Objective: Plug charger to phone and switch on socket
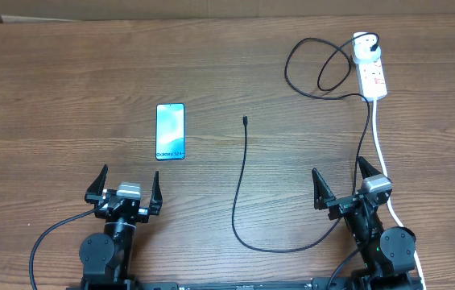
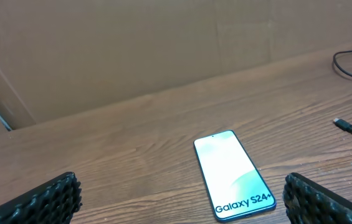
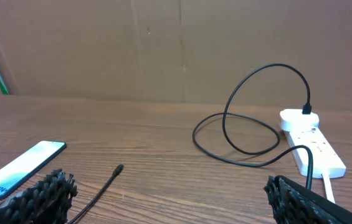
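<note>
Near the middle of the table [image 1: 50, 97] the charger [image 1: 241, 173] ends in its small plug tip [image 1: 245, 121], lying loose and aimed at 12 o'clock. The thin black cable runs back toward 6 o'clock, bends past the right gripper [image 1: 339, 167] at 4 o'clock, and loops up to the socket [image 1: 374, 76] at 1 o'clock, where its other end appears plugged in already.

The cable looks light and limp, so I'd pinch it just behind the tip, where it is stiff enough to steer. The phone [image 1: 171, 131] lies flat, screen up, at 10 o'clock, well apart from the tip. It is slim and smooth and will probably slide unless braced by its long edges.

Both the right gripper and the left gripper [image 1: 129, 176] at 7 o'clock stand spread wide, holding nothing. Bare wood surrounds phone and tip, but the white cord [image 1: 382, 153] crowds the right arm's side.
</note>
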